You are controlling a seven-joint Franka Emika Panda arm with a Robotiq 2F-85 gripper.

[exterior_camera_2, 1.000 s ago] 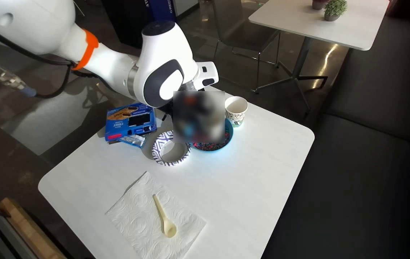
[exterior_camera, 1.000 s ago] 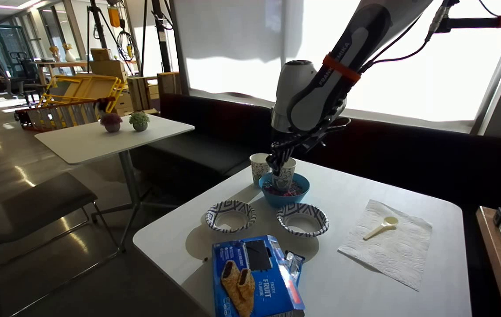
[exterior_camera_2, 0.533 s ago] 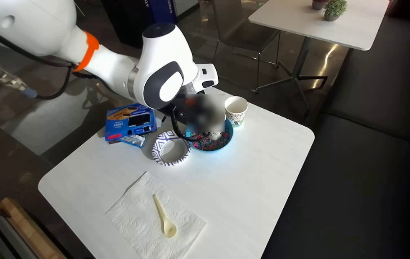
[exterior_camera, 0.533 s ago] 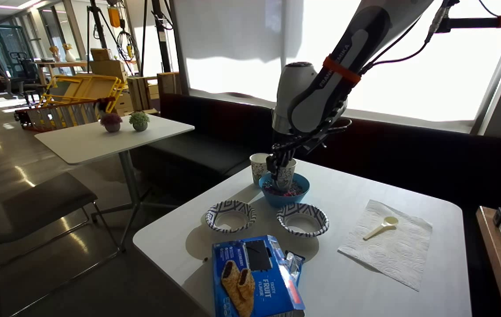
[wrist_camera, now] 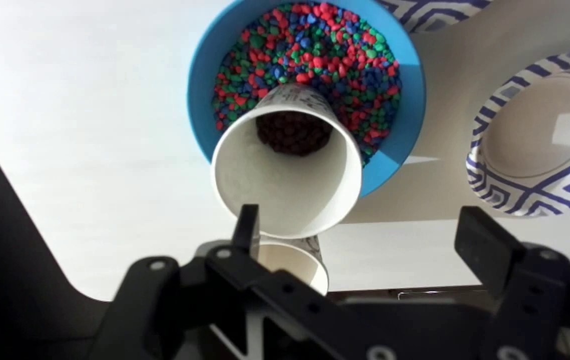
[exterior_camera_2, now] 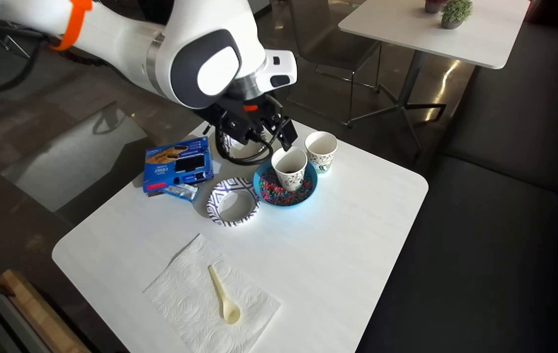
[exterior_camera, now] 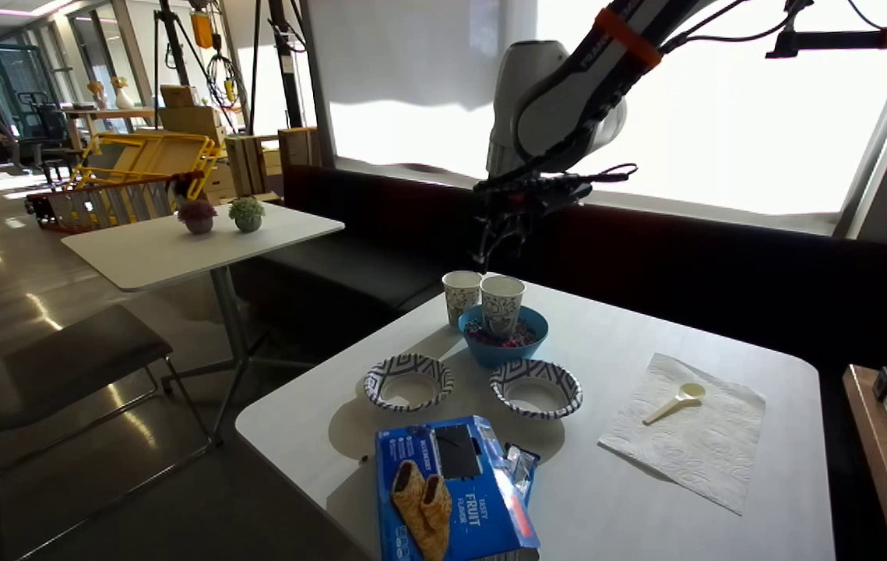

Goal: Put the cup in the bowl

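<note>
The white patterned cup stands inside the blue bowl, its base resting on red, green and blue pebbles. Looking into the cup in the wrist view, I see dark brown bits at its bottom. It leans slightly toward the near rim of the bowl there. My gripper hangs above and off to one side, its fingers spread wide with nothing held between them. One finger overlaps the cup's rim in that picture, though an exterior view has the gripper higher than the cup.
Close beside the bowl stands another patterned cup. Two zigzag-rimmed paper bowls sit nearby, along with a blue snack box and a foil wrapper. A spoon lies on a paper towel.
Earlier my gripper was down at the cup in the bowl. It has since opened, let go and risen well clear. The cup has stayed standing in the bowl.
</note>
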